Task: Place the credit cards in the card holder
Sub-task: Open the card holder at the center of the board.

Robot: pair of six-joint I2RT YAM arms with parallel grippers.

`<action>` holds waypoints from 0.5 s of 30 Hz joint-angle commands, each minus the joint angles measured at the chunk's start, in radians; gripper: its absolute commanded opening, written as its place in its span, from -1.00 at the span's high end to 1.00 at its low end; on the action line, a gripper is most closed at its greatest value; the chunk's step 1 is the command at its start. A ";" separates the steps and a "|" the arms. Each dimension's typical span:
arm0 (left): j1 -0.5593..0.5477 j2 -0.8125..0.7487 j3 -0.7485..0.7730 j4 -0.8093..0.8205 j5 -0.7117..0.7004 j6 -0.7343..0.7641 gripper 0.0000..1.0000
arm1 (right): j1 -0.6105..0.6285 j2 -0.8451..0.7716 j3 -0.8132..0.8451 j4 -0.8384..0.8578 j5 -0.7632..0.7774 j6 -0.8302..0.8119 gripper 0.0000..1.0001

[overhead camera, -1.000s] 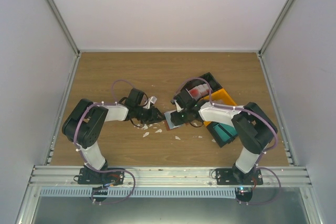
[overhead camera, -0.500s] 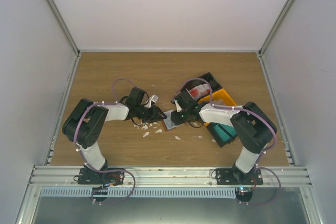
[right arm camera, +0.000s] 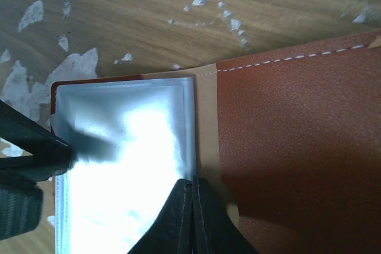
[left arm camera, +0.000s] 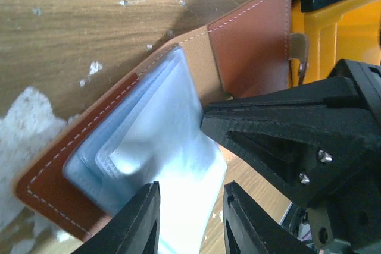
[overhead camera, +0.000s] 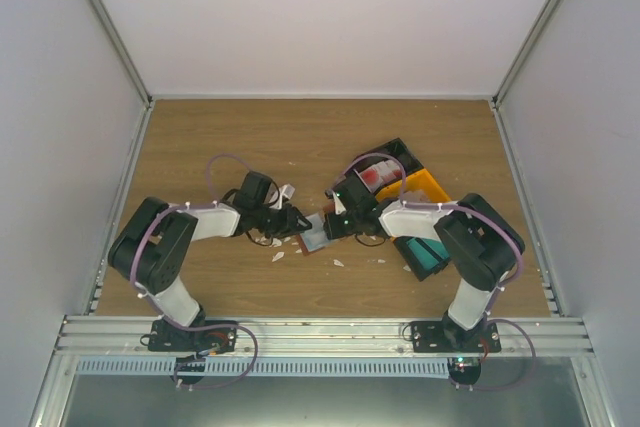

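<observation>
The card holder lies open on the table between both arms, reddish-brown outside with pale blue-grey leaves. My left gripper has its fingers apart over a pale leaf, which touches neither finger. My right gripper is shut, its tips meeting at the leaf's edge beside the spine; whether they pinch it I cannot tell. Its dark tip also reaches the spine in the left wrist view. A red-and-white credit card lies in the black bin, and teal credit cards in another.
A black bin and a yellow bin stand right of the holder, with a second black bin nearer. White torn scraps litter the wood around the holder. White walls enclose the table.
My right gripper has closed and slid left onto the holder's leaf edge. The holder has shifted slightly left and toward me. The left arm has drawn back a little.
</observation>
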 commanded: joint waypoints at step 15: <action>-0.007 -0.153 -0.135 0.029 -0.105 -0.072 0.31 | 0.014 0.060 -0.077 -0.002 -0.145 0.222 0.99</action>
